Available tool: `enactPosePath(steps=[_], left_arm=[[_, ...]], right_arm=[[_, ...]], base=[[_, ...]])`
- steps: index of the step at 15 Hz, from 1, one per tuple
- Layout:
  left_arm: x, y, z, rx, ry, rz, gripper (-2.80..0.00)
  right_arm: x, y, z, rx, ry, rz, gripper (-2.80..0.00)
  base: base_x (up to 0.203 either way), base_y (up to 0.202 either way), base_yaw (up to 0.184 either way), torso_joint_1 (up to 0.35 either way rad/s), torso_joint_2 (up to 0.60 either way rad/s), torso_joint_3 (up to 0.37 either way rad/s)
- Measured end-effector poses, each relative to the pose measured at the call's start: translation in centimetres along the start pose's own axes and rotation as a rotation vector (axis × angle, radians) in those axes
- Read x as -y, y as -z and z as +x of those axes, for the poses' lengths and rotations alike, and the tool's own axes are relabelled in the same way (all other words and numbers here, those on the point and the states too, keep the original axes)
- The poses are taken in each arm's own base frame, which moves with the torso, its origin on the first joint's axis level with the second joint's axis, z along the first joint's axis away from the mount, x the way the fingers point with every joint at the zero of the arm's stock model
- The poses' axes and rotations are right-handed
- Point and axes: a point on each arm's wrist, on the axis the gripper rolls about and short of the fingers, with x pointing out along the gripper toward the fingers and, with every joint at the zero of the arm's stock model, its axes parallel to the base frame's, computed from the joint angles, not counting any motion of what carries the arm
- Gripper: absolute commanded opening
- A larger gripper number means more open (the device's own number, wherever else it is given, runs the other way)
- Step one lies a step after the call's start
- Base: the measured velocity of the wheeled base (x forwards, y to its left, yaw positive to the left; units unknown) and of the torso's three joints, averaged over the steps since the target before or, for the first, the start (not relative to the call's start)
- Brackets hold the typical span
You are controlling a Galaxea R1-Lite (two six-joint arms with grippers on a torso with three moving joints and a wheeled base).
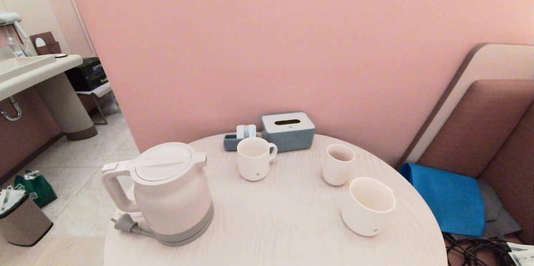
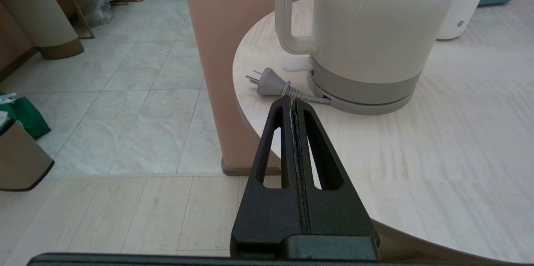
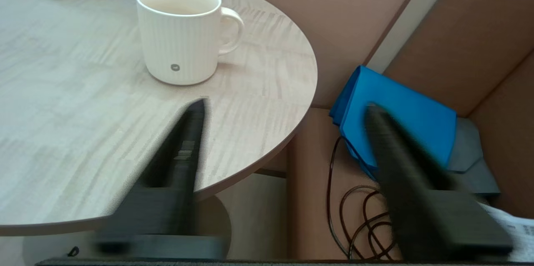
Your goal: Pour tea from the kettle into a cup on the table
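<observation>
The white kettle (image 1: 167,193) stands upright with its lid shut on the left of the round pale table (image 1: 283,224), its handle turned to the left edge. No tea shows anywhere. The cup (image 1: 368,206), wide and ribbed with a grey mark, stands empty near the right edge. In the left wrist view my left gripper (image 2: 293,99) is shut on nothing, its tips near the kettle's (image 2: 375,28) grey plug cord (image 2: 271,84). In the right wrist view my right gripper (image 3: 287,105) is open and empty, low beside the table edge, short of the cup (image 3: 181,32). Neither arm appears in the head view.
A narrower white mug (image 1: 254,164) and a slim white cup (image 1: 337,164) stand behind the cup. A grey tissue box (image 1: 288,130) and a small tray (image 1: 233,141) sit by the pink wall. A blue cloth (image 1: 450,199) and cables (image 3: 367,216) lie to the right, off the table.
</observation>
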Motion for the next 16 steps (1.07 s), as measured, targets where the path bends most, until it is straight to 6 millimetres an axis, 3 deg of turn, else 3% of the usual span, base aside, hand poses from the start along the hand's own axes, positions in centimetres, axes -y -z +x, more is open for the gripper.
enactPosePath(steps=[16], left_arm=[[0.0, 0.0, 0.0, 0.0, 0.0, 0.0, -2.8]], right_arm=[[0.07, -0.01, 0.0, 0.003, 0.031, 0.108, -2.8]], base=[[0.0, 0.0, 0.0, 0.0, 0.0, 0.0]])
